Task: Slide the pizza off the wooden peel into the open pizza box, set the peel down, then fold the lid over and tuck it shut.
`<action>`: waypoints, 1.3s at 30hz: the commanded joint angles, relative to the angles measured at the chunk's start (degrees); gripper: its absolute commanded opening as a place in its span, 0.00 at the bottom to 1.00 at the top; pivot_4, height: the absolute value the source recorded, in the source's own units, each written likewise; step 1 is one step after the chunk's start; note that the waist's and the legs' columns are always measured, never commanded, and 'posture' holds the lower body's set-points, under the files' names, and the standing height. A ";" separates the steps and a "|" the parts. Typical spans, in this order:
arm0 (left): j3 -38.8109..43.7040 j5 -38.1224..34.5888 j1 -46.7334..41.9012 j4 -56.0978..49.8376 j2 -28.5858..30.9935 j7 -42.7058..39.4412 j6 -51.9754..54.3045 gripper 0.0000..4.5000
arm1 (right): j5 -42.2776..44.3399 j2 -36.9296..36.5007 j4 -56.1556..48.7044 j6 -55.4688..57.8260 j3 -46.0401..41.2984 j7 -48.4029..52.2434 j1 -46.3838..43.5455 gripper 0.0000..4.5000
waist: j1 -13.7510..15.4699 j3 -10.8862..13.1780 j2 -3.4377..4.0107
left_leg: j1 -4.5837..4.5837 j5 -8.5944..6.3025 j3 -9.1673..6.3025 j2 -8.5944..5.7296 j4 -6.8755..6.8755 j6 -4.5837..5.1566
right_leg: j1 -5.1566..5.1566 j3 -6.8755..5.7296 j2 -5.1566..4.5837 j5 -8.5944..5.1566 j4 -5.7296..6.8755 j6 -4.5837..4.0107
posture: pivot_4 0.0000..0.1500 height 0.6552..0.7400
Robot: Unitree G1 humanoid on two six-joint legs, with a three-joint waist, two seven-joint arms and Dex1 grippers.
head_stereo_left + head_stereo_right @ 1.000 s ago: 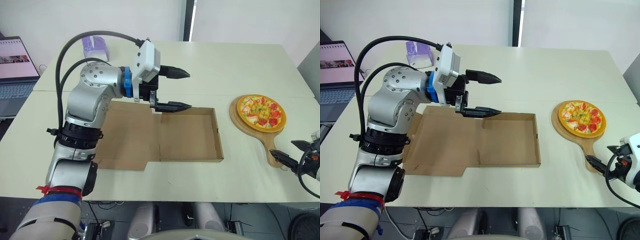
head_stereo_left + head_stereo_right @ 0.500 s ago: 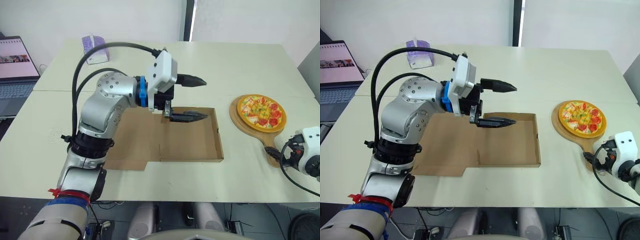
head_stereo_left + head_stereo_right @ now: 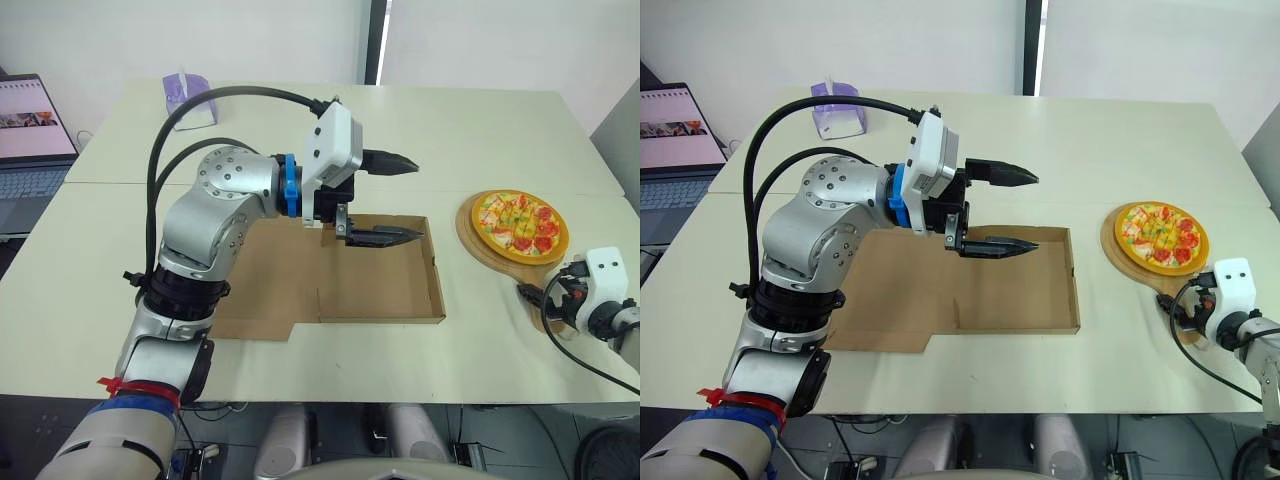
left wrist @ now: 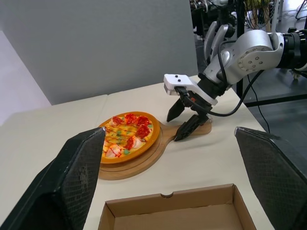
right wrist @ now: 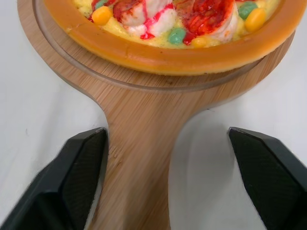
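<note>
Right gripper (image 4: 175, 128) has its fingers apart, one on either side of the wooden peel (image 5: 139, 158) handle, whose end is cut off in the wrist view and hidden behind the wrist from above. The pizza (image 3: 516, 222) lies on the peel, right of the open pizza box (image 3: 380, 290). The left gripper (image 3: 418, 199), fingers spread, hovers over the box's far wall.

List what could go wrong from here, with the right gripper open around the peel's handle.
1. The right gripper straddles the peel handle, open. A grip there, well to one side of the pizza, could let the peel tip when lifted, and the loose pizza might slide onto the table.
2. The left gripper hangs open over the pizza box, likely in the peel's way. They may collide unless it withdraws.
</note>
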 commanded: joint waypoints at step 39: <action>9.10 -2.85 -1.01 2.22 12.43 0.86 2.51 1.00 | -0.73 -12.44 6.55 -9.87 9.96 19.20 -28.61 0.35 | -0.03 0.29 0.55 | -0.33 -0.03 -0.06 -0.02 0.11 0.05 | -0.44 -0.08 -0.03 0.01 -0.01 -0.01 | 1.00 1.00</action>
